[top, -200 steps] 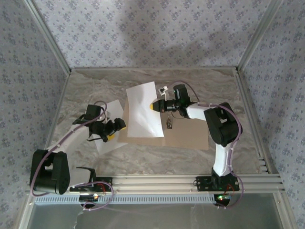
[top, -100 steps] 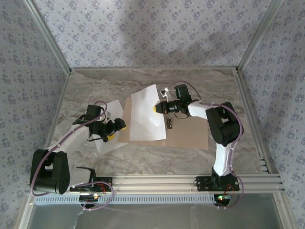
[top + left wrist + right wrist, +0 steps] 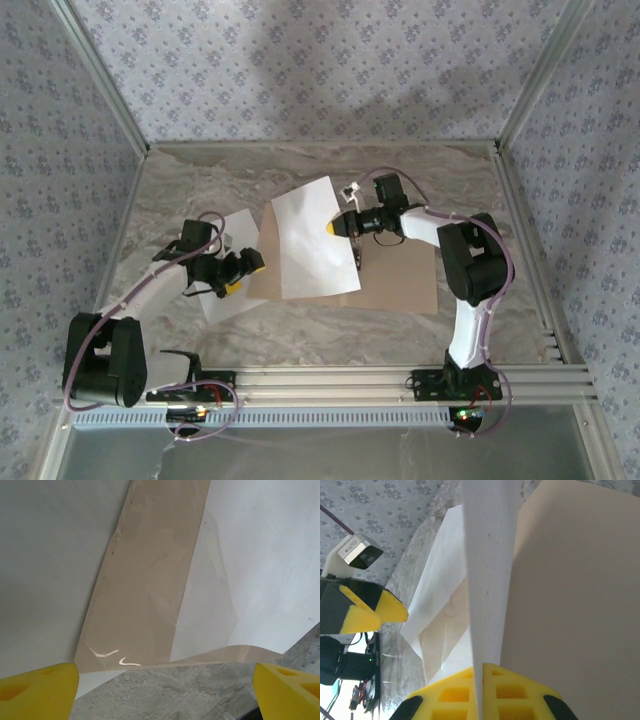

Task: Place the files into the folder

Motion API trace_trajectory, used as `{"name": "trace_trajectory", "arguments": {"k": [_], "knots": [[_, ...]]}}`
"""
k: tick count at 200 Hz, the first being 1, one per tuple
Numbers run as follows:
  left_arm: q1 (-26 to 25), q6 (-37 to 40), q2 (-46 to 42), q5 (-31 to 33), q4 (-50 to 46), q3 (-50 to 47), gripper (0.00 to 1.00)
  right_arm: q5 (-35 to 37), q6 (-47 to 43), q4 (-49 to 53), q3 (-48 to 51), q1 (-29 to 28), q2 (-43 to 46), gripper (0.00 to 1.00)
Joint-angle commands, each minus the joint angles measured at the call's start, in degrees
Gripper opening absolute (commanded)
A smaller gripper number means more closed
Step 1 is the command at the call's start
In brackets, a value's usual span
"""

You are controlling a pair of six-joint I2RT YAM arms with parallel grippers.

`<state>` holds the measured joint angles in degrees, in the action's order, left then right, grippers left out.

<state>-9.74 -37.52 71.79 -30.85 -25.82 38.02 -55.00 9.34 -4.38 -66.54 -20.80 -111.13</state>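
Drawn rightward over the open folder [image 3: 400, 285] since a second ago, one white file [image 3: 305, 250] now hangs above its left leaf, an edge pinched in my right gripper [image 3: 333, 227], clamped tight. The second file [image 3: 240, 228] lies at the folder's left edge beneath my left gripper [image 3: 244, 274], jaws spread wide, holding nothing; the grey clip [image 3: 357, 262] sits at the crease

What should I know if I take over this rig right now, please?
Right gripper: shut on one file, held over the left leaf of the folder.
Left gripper: open, hovering over the second file at the folder's left edge.
Done: nothing released inside yet.
Left: lay the held file in, then fetch the second.
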Motion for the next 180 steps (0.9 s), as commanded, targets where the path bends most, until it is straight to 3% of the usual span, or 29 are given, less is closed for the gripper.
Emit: {"name": "trace_trajectory", "arguments": {"k": [1, 91, 180], "knots": [[0.43, 1.11, 0.02, -1.49, -1.31, -0.40, 0.90, -2.23, 2.32, -4.44, 1.63, -0.90, 0.67, 0.00], [0.51, 1.22, -0.33, -1.67, -1.80, -0.18, 0.90, 4.96, 21.81, -28.88, 8.33, -1.22, -1.50, 0.00], [0.59, 1.94, -0.51, -1.41, -2.56, -0.46, 0.90, 4.95, 25.46, -34.77, 9.03, -3.76, -3.47, 0.00]]}}
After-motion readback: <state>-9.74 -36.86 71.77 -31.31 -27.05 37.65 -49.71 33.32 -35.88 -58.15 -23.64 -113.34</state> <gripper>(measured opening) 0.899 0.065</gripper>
